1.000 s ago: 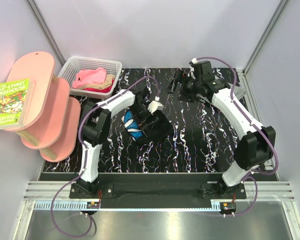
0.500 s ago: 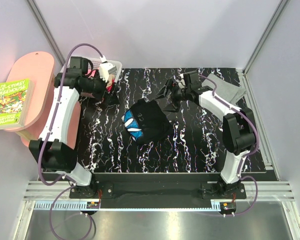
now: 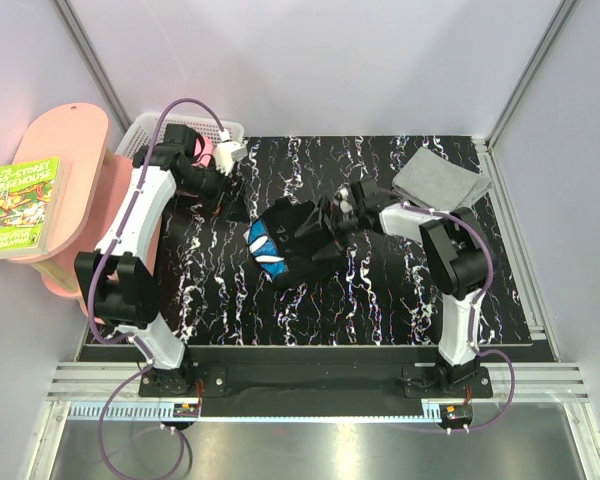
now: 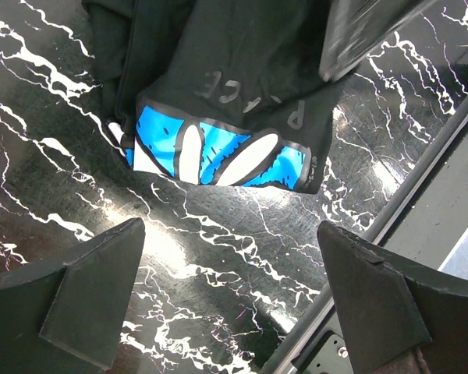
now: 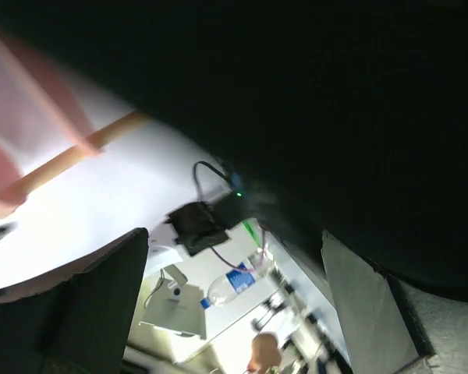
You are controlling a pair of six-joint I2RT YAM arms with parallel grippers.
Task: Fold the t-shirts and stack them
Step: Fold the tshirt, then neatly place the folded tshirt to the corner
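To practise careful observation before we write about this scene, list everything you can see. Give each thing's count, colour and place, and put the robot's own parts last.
black t-shirt: one, black with a blue and white print, crumpled at the middle of the table
grey t-shirt: one, light grey, folded, far right corner of the table
pink cloth: one bit showing, pink, in the basket, mostly hidden by the left arm
basket: one, white, far left corner
shelf: one, pink, left of the table
book: one, green cover, lying on the shelf
table: one, black with white veins
left tool: one, black, open, over the table near the basket
right tool: one, black, open, at the black t-shirt's right edge
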